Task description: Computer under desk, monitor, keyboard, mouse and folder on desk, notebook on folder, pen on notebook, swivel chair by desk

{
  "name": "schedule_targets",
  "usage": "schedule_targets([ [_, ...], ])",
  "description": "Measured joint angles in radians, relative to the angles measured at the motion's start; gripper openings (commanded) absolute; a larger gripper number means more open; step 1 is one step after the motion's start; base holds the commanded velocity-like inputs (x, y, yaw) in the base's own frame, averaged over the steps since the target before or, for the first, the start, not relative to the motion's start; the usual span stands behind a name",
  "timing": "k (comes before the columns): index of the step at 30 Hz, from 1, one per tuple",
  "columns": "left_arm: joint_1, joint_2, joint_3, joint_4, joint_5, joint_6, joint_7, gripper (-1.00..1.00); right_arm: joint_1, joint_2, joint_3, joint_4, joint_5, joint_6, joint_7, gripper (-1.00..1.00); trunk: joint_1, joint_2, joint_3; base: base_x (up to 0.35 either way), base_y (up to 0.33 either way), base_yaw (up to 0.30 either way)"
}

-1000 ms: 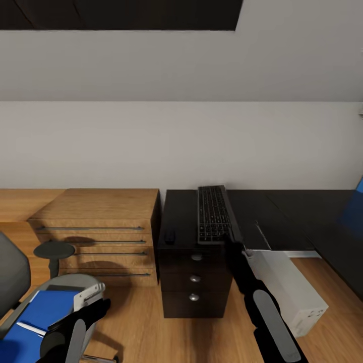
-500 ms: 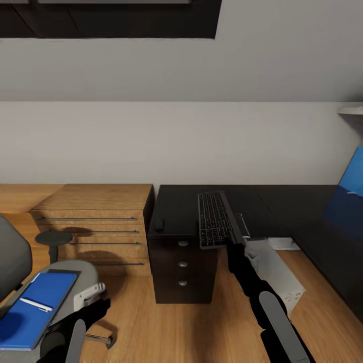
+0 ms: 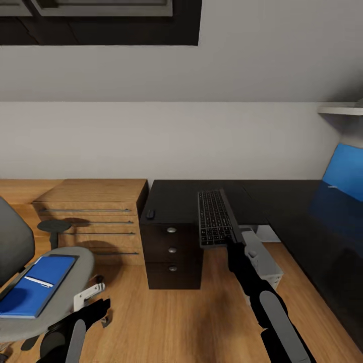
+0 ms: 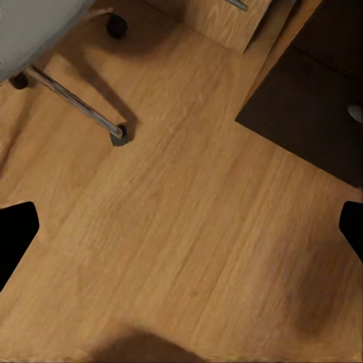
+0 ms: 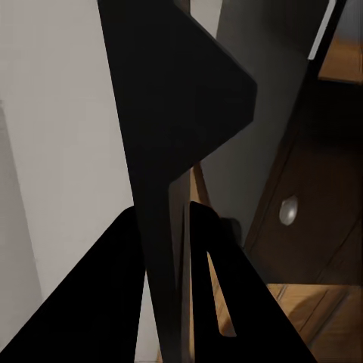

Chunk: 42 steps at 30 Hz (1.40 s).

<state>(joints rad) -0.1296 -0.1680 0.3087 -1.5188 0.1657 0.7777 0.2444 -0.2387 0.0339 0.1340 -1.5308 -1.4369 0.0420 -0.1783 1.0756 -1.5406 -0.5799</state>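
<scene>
My right gripper (image 3: 233, 243) is shut on the near end of the black keyboard (image 3: 214, 218), held level over the front edge of the black desk (image 3: 176, 194). In the right wrist view the keyboard (image 5: 162, 151) is a thin dark slab clamped between the fingers (image 5: 227, 302). The small black mouse (image 3: 150, 214) lies on the desk above the drawers. The light grey computer (image 3: 262, 254) stands under the desk. The blue folder (image 3: 33, 285) with the pen (image 3: 39, 281) on it rests on the swivel chair (image 3: 65, 292). My left gripper (image 3: 98, 307) is open over the floor. The monitor is out of view, and I cannot make out the notebook.
A light wooden dresser (image 3: 96, 209) stands against the wall left of the desk. The desk's silver-knobbed drawer unit (image 3: 172, 252) faces me. A blue back panel (image 3: 345, 171) rises at the right. The chair's chrome leg (image 4: 76, 98) crosses the wooden floor (image 4: 189, 227).
The whole view has shifted: desk and dresser now sit further left and farther off, so the camera moved. The keyboard stays in my right gripper. My left gripper stays open.
</scene>
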Motion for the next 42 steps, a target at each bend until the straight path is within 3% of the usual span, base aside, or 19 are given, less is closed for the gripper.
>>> schedule_targets([
  [19, 0.000, 0.000, 0.000, 0.000, 0.000, -0.001, 0.000, 1.00, 0.000, 0.001, 0.000, 0.001, -0.002, 0.000, 0.000, -1.00, 0.000, 0.000, 0.000, -0.273, -0.206, 0.000],
  [42, 0.000, 0.000, 0.000, 0.000, 0.000, 0.000, 0.000, 1.00, 0.000, 0.001, 0.000, 0.002, -0.002, 0.000, 0.000, -1.00, 0.000, 0.000, 0.000, -0.333, -0.010, 0.000],
])
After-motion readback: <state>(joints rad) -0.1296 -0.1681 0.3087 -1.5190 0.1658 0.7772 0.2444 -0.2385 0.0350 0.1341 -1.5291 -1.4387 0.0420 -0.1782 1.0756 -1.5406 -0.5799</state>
